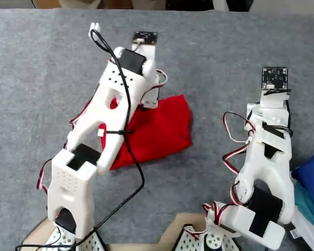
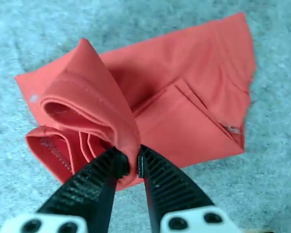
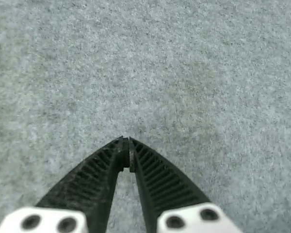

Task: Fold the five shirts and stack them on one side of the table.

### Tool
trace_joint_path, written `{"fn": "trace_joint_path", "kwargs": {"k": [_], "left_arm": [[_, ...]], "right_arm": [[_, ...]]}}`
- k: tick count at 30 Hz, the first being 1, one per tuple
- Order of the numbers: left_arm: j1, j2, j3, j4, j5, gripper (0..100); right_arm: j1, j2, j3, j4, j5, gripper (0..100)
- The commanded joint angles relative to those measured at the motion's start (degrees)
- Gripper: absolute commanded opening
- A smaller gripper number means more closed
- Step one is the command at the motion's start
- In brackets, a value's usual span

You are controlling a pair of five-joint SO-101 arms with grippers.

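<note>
A red shirt (image 1: 162, 128) lies partly folded on the grey table (image 1: 42, 78), left of the middle. The left arm (image 1: 112, 104) stretches over it. In the left wrist view my left gripper (image 2: 131, 162) is shut on a bunched fold of the red shirt (image 2: 184, 102), whose edge is lifted into a raised loop. The right arm (image 1: 267, 141) stands at the right of the table. My right gripper (image 3: 126, 145) is shut with nothing in it, just above bare grey cloth (image 3: 184, 73).
A blue shirt (image 1: 311, 175) and a teal one (image 1: 305, 201) lie at the right edge beside the right arm's base. The arm bases stand at the near edge. Open grey table stretches across the far side and the left.
</note>
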Motion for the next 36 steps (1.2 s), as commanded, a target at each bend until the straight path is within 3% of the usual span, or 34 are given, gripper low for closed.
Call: {"fn": "trace_joint_path", "kwargs": {"k": [1,18,29,36], "left_arm": [[2.0,-0.6,-2.9,0.7,0.4,2],[9.8,4.3,-4.0,-7.3,2.5,2],[10.5,17.1,-22.8,-7.0,4.3,2],[11.5,20.1,-24.9,-7.0,6.5,2]], "right_arm": [[0.0,-2.5,0.1,-1.2,-0.2,0.5],[-1.5,-2.4,1.0,-1.4,-0.1,0.5],[-1.5,-2.4,1.0,-1.4,-0.1,0.5],[-1.5,-2.4,1.0,-1.4,-0.1,0.5]]}}
